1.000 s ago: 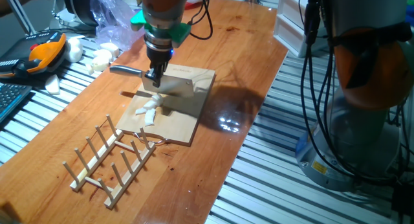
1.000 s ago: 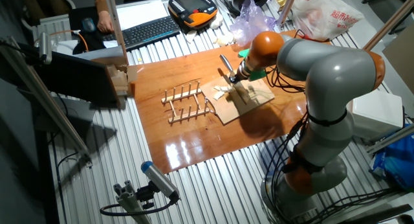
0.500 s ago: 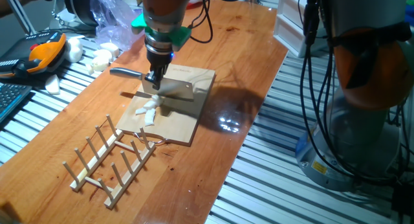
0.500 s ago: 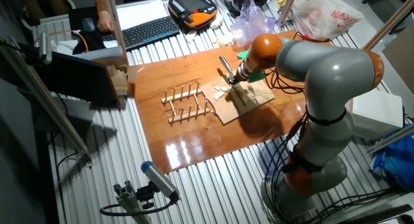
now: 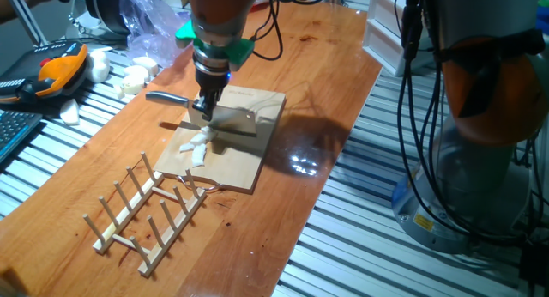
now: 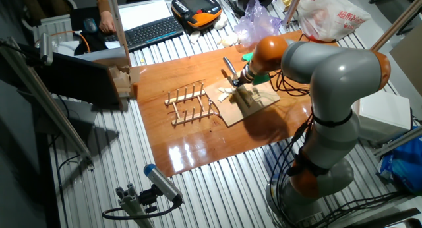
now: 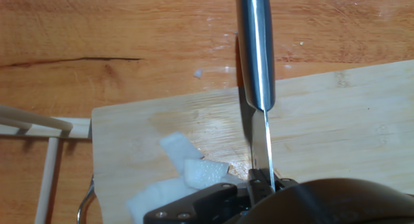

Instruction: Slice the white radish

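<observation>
The white radish [image 5: 196,148] lies as several small pale pieces on the near-left part of the wooden board [image 5: 247,156]. It also shows in the other fixed view [image 6: 225,93] and in the hand view [image 7: 193,173]. My gripper [image 5: 203,106] stands just behind the pieces and is shut on a knife [image 5: 230,118]. The knife's steel handle [image 7: 255,49] sticks out past the board's edge. Its blade [image 7: 262,143] is seen broadside over the board [image 7: 336,120], just right of the radish pieces. In the other fixed view, the gripper [image 6: 242,81] is over the board [image 6: 257,104].
A wooden peg rack [image 5: 147,213] stands just in front of the board. Larger white lumps [image 5: 135,75], a clear plastic bag [image 5: 147,22] and an orange pendant [image 5: 53,72] lie at the back left. The table's right edge [image 5: 343,151] drops to metal slats.
The knife blade has barely moved. The gripper has barely shifted. The radish pieces lie as before.
</observation>
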`<act>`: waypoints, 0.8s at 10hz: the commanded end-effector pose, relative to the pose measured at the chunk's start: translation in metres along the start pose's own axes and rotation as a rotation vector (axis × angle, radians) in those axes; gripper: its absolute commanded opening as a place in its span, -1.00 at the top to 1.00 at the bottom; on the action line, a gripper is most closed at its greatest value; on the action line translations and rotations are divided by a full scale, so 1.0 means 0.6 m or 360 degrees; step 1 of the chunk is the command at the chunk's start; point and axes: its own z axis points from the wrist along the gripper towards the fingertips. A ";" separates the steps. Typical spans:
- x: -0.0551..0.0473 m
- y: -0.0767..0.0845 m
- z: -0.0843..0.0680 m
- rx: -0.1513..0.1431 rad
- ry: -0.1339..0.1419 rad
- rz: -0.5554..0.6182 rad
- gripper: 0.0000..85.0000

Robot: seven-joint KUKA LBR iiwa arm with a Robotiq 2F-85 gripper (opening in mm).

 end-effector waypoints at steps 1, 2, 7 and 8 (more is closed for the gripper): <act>0.001 -0.001 0.004 -0.0002 -0.0008 0.0000 1.00; 0.003 -0.002 0.008 -0.0006 -0.0013 0.0002 1.00; 0.007 -0.001 0.022 -0.0018 -0.0039 0.0005 1.00; 0.002 0.001 0.007 -0.0013 -0.0014 0.0003 1.00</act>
